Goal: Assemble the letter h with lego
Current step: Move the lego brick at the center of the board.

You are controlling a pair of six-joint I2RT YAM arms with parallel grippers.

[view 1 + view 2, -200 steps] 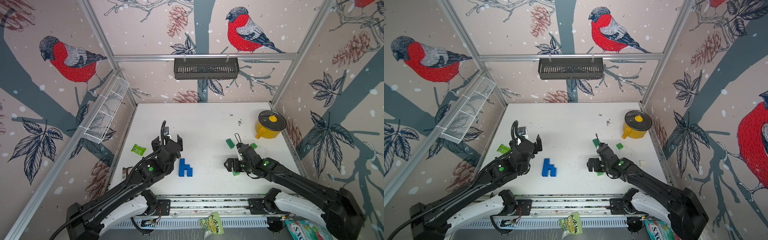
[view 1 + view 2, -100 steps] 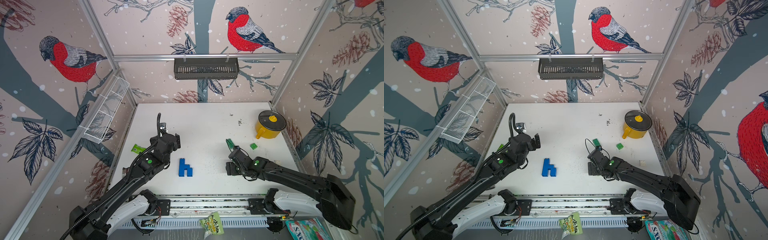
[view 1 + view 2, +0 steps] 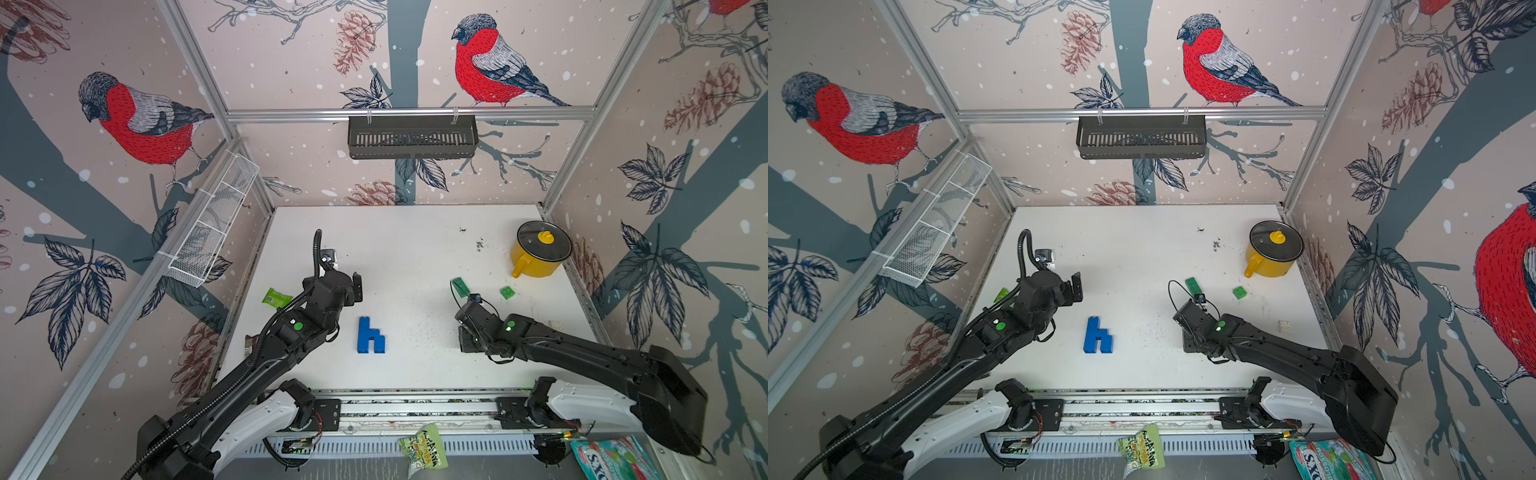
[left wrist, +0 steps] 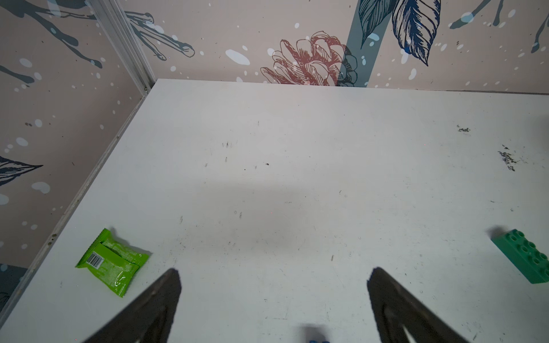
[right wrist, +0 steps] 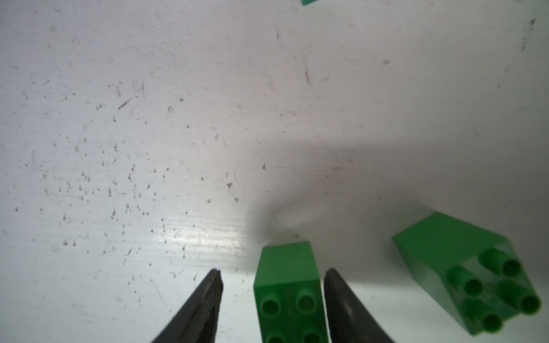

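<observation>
Right tool (image 5: 274,271) straddles a green square brick (image 5: 286,285), its fingers apart, with a gap on one side. A second green square brick (image 5: 466,276) stands just beside it. Left tool (image 4: 275,270) gapes wide over the bare desk (image 4: 297,178). Blue studded bricks (image 3: 370,336) form an h near the middle of the desk's front edge. Light-green packet (image 4: 111,262) by the left edge shows a barcode; its print is unreadable.

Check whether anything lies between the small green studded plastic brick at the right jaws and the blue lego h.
Nothing visible does: only bare, speckled white table separates the green brick from the blue h.
</observation>
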